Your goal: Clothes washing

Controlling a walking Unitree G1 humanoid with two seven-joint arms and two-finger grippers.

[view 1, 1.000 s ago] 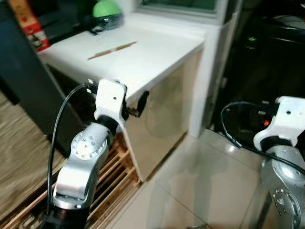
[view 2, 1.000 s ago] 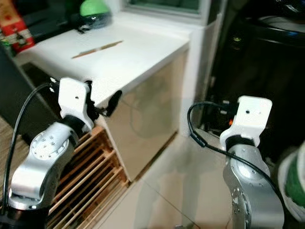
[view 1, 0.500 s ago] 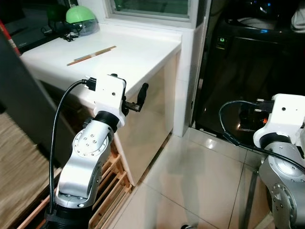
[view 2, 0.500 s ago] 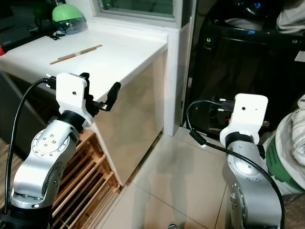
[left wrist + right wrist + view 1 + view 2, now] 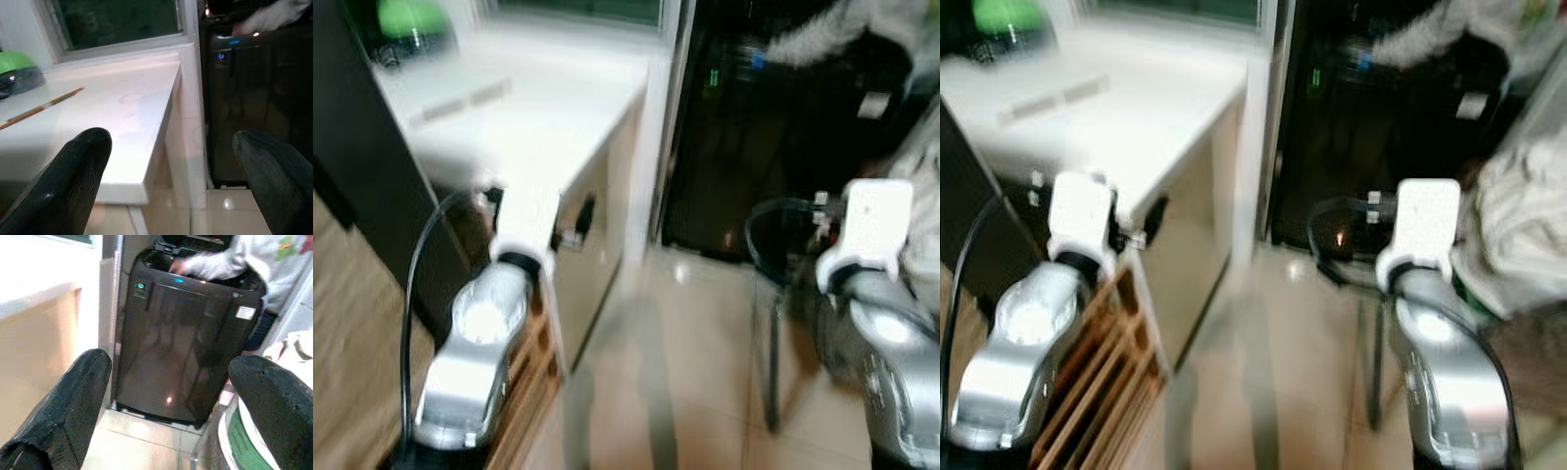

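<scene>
A white rectangular countertop (image 5: 132, 122) carries a thin wooden stick (image 5: 41, 108). A green domed object (image 5: 17, 71) sits near its back edge.

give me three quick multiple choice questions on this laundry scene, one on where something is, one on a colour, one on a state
1. Where does the washing machine stand?
A. Right of the white counter, past a white post
B. On top of the counter
C. In the middle of the wooden floor

2. What colour is the domed object at the back of the counter?
A. Red
B. Green
C. Yellow

3. How do the fingers of the right gripper stand?
A. Shut on a cloth
B. Shut on a thin stick
C. Apart, with nothing between them

Answers:
1. A, since the right wrist view shows the dark machine on the tiled floor beside the counter's side panel.
2. B, since the left wrist view shows a green dome near the window.
3. C, since the right wrist view shows the two black fingers wide apart with only the machine beyond them.
</scene>
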